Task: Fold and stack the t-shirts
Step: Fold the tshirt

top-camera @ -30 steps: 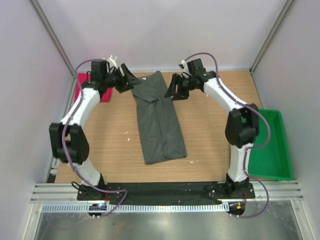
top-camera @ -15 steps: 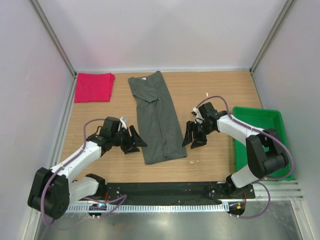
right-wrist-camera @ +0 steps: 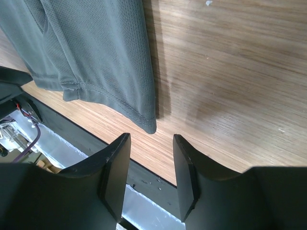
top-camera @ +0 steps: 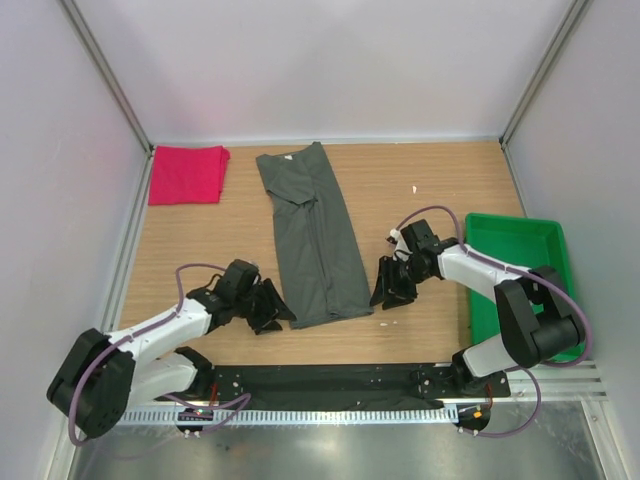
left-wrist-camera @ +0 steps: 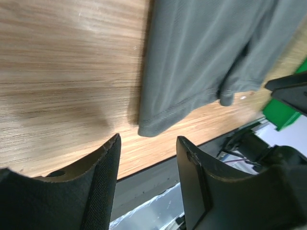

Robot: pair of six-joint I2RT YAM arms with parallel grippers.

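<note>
Both arms are coming back from the far, collar end of the shirt, where they were a second ago. They are now reaching low over the near half of the table [top-camera: 200, 250], and in the last half second they are closing in further on the hem.

The left gripper [top-camera: 275, 312] is hovering just beside the near-left corner of the dark grey-olive t-shirt [top-camera: 315, 235]. Its jaws are standing apart with nothing between them; in the left wrist view the hem corner is lying just ahead of the gap.

The right gripper [top-camera: 388, 293] is sitting just beside the near-right corner in the same way. Its jaws are also apart and holding nothing, with the stitched corner lying just in front of them on the wood.

The grey shirt is lying flat as a long folded strip down the middle of the table, collar end far and hem near. The pinkish-red t-shirt [top-camera: 188, 174] is lying folded in the far-left corner, well apart from the grey one. The green tray [top-camera: 515, 250] is sitting at the table's right edge, near the right arm.
</note>
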